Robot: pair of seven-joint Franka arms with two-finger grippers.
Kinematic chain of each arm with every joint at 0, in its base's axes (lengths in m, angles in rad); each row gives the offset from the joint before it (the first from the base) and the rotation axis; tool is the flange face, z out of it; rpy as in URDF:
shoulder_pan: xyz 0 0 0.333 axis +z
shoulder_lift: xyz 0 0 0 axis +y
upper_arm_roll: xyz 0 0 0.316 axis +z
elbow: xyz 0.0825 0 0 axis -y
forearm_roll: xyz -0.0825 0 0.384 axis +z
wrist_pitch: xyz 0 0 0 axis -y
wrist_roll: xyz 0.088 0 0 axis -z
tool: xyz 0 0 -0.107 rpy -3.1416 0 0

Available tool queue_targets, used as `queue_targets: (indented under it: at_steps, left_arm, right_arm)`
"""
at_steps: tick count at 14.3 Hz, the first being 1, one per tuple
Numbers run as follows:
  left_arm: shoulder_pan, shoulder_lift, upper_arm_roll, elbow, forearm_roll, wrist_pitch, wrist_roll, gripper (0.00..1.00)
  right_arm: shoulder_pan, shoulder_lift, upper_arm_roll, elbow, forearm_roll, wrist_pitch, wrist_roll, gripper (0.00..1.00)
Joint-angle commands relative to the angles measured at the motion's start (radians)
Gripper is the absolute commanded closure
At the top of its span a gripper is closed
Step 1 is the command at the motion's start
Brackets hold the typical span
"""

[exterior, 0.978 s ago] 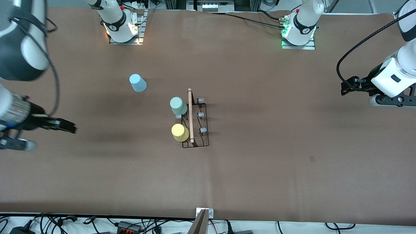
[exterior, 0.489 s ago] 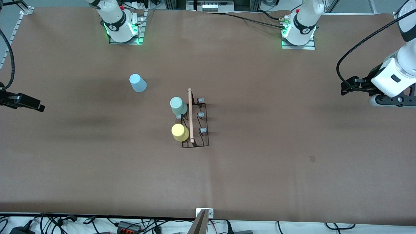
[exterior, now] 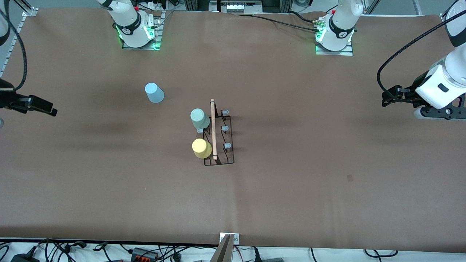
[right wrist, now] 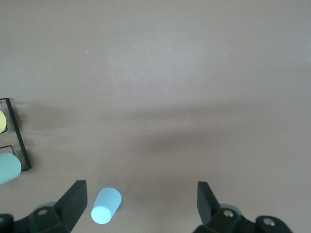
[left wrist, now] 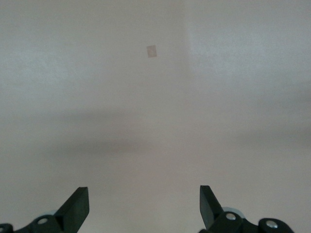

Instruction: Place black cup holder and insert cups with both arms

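While the black cup holder (exterior: 217, 135) stands mid-desk with the mint green cup (exterior: 199, 118) and yellow cup (exterior: 201, 148) seated on its pegs, my right hand (exterior: 51, 110) has swung back high over the desk to the right arm's end, fingers spread and empty. I judge that leaves one cup to go: the light blue cup (exterior: 154, 92), upside down on the desk (exterior: 291, 189), farther from the front camera than the rack and toward my right arm's end. My left hand (exterior: 386, 99) waits released over its own end. The mint green cup and the rack's handle lie between the blue cup and most of the free pegs (exterior: 225, 128); only a small patch (exterior: 350, 177) marks the cloth.
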Motion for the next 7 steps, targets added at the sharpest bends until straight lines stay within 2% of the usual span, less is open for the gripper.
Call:
queue_targets:
  at_steps: [1,7]
  left_arm:
    - [0.006,-0.014,0.001,-0.015,-0.014,0.004,0.025,0.00]
    - [0.006,-0.014,0.001,-0.014,-0.014,0.004,0.025,0.00]
  right_arm:
    - [-0.005,-0.136,0.014,-0.190,-0.031,0.077,-0.015,0.00]
    - [-0.008,-0.144,0.013,-0.169,-0.038,0.063,-0.023,0.00]
